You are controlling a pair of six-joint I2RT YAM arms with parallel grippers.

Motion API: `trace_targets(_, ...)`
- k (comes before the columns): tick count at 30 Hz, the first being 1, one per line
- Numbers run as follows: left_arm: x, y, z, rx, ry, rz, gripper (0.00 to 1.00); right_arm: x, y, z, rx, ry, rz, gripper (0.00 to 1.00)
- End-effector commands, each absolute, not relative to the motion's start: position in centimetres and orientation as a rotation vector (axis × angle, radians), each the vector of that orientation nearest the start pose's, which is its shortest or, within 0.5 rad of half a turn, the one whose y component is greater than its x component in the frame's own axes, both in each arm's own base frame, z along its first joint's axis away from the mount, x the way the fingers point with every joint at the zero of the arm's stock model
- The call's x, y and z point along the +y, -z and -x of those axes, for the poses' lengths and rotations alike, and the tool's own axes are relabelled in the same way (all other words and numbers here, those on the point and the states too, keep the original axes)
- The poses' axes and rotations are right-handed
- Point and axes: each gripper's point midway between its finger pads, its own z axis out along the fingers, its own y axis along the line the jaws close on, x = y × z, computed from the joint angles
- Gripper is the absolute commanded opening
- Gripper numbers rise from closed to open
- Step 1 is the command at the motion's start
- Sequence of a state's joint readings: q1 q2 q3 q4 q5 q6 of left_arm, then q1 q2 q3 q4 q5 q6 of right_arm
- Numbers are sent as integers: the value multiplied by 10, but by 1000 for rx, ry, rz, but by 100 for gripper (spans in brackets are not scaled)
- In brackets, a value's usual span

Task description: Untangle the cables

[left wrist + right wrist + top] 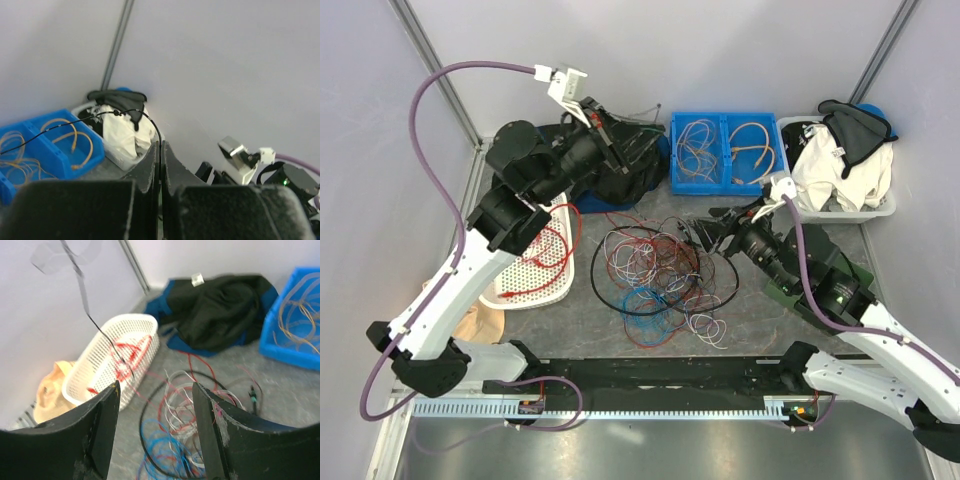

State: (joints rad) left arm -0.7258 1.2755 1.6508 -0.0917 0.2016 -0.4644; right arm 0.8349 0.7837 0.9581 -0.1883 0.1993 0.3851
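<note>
At mid-table the cables (655,275) lay heaped: light, limp, snag-prone. Up high, the left gripper (160,146) was clenched on one thin black wire (118,113); the right gripper (155,387) hung spread over the heap. Free ends looked the best holds.

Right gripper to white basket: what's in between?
The cable tangle fills the stretch between the right gripper and the white basket. It shows in the top view and the right wrist view.

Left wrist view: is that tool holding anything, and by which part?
Yes. The left tool is shut on a thin black cable, pinched partway along its length, not at an end.
</note>
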Motion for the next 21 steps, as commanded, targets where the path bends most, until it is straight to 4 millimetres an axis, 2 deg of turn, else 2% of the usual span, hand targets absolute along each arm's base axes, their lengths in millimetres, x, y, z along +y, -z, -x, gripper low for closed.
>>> trace_targets(1,-316,-530,-243,1427,1268,-422,2,221,-438,-212,1337,-939,192,67)
trace_targets(2,-317,-528,-242,1434,1272,-424,2,224,-449,-208,1291,-970,202,67)
trace_targets(5,-320,-520,-243,1465,1281,-424,2,228,-463,-209,1227,-999,199,66)
trace_targets(21,-327,-504,-246,1517,1297,-435,2,284,-459,-242,1203,-1042,262,64)
